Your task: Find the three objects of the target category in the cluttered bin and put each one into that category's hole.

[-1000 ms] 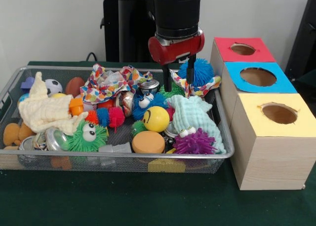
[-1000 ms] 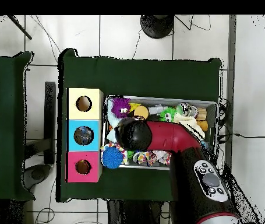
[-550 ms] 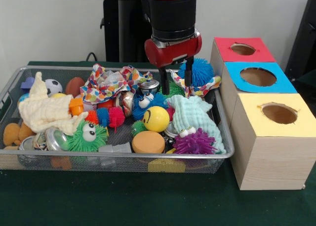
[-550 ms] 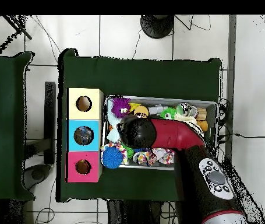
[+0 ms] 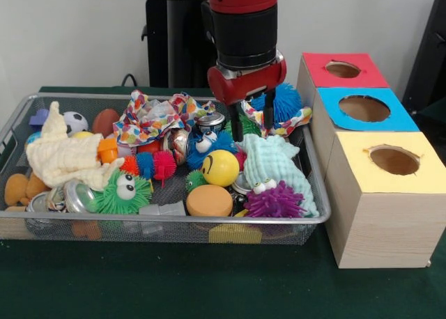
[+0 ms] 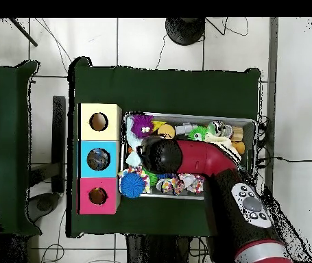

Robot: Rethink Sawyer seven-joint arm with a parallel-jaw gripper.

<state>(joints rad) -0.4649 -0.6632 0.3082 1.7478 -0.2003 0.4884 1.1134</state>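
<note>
the gripper hangs over the far right part of the wire bin, its jaws apart and empty, two dark fingers pointing straight down. the target category is not given, so which toys count cannot be told for sure. one nearby candidate is the blue spiky ball, which sits just right of and slightly behind the jaws, resting against the bin's far right corner on a patterned cloth. being round, it has no long axis to line up with. directly below the jaws lie a green spiky toy and the pale blue cloth, so a straight descent would likely meet those rather than the ball. the three boxes stand right of the bin: red hole farthest, blue hole in the middle, yellow hole nearest. in the overhead view the arm hides the jaws, and the blue spiky ball shows beside the bin's edge near the boxes.
</note>
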